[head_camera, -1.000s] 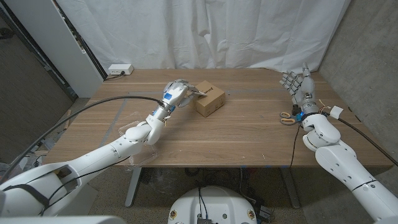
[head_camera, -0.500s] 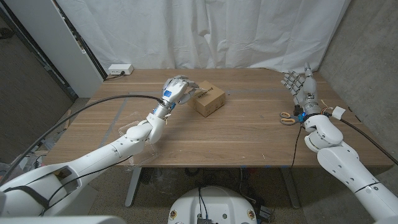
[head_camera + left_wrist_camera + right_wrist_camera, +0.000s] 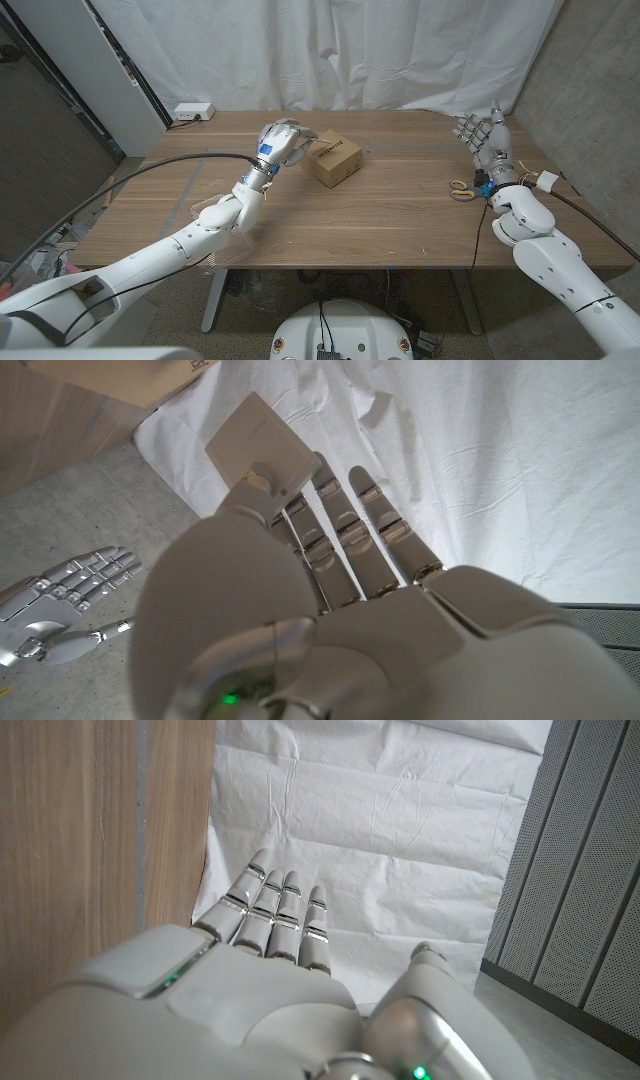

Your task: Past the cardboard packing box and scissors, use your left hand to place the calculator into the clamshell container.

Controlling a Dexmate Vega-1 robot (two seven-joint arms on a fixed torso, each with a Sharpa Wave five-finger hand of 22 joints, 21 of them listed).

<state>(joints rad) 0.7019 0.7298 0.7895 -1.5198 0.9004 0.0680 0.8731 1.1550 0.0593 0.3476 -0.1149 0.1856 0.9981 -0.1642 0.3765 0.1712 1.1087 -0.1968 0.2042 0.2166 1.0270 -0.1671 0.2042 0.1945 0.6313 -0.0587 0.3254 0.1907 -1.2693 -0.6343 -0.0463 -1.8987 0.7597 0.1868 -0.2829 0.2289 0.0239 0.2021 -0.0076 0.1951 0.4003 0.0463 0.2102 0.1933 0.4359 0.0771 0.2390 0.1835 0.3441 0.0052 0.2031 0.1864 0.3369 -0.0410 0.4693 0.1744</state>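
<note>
1. My left hand pinches the flat pale rectangular calculator between thumb and fingers, raised beside the brown cardboard packing box; I judge that grip slight, so it could slip.
2. The clear plastic clamshell container lies near my forearm; the arm may knock it.
3. My right hand stands spread and empty, near the orange-handled scissors.

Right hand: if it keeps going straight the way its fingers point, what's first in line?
Probably the white curtain. The right hand stands upright with nothing held, fingers toward the table's far edge; no object shows ahead, though depth is unclear.
</note>
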